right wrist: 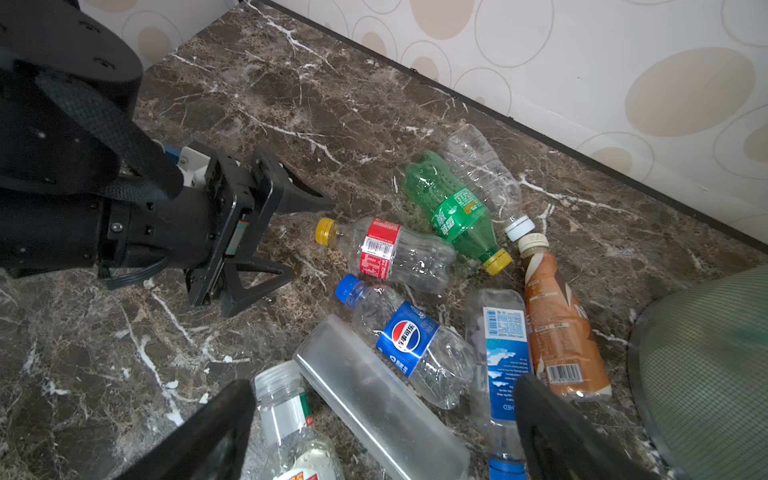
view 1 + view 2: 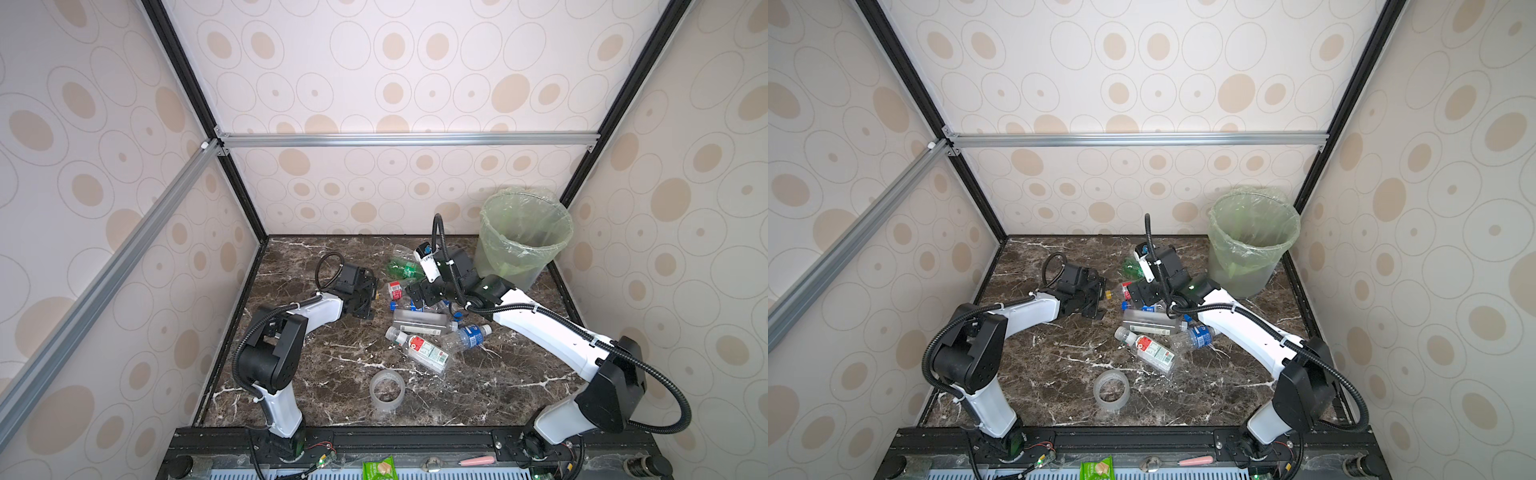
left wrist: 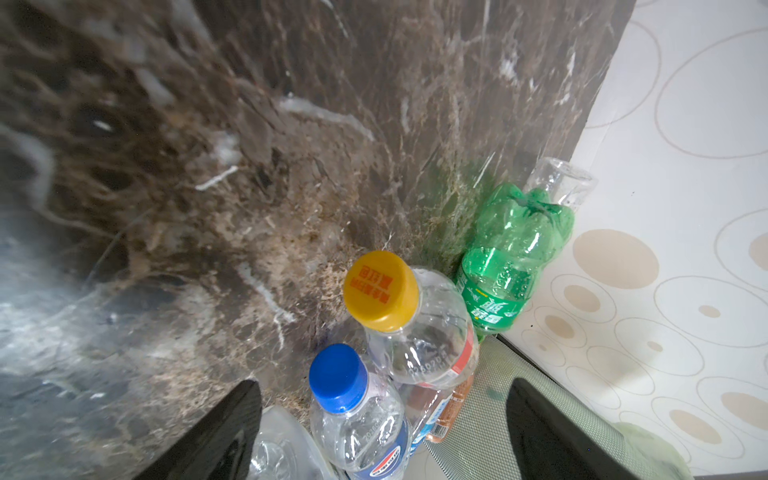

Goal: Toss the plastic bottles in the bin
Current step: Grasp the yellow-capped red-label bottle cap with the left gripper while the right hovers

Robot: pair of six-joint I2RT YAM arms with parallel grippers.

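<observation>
Two jaw pairs spread: left gripper (image 1: 312,237), right gripper (image 1: 384,381) | brown marble tabletop (image 2: 332,361) | circle-patterned walls (image 2: 415,83)

Before me, small bottles (image 1: 409,338) lie on their sides in a loose heap: mostly clear, one green bottle (image 1: 455,214), one brown bottle (image 1: 557,332), caps blue, yellow, white. The grey bin (image 2: 494,259), lined in pale green, stands upright beside them, far right corner.
</observation>
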